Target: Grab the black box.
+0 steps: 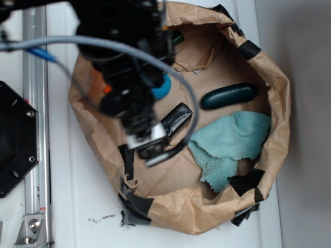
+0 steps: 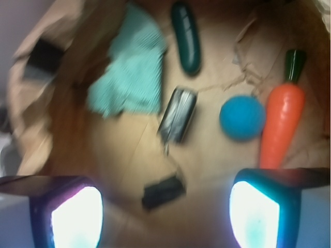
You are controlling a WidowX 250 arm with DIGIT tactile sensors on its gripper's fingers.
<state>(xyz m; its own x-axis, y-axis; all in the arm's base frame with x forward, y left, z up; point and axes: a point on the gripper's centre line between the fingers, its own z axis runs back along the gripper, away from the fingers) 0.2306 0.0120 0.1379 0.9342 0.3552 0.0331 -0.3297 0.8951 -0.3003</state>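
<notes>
The black box (image 1: 176,120) (image 2: 177,114) is a small glossy block lying at a slant on the brown paper floor, between the teal cloth and the blue ball. My gripper (image 1: 151,147) (image 2: 165,217) hangs above the paper just short of the box, apart from it. It is open, both glowing pads (image 2: 77,217) set wide with only paper and a black tape patch (image 2: 163,192) between them. In the exterior view the arm covers the box's near end.
A crumpled brown paper wall (image 1: 279,103) rings everything. Inside lie a dark green capsule (image 1: 228,96) (image 2: 186,37), a teal cloth (image 1: 232,142) (image 2: 129,67), a blue ball (image 2: 242,118) and an orange carrot (image 2: 282,121). A metal rail (image 1: 36,129) runs along the left.
</notes>
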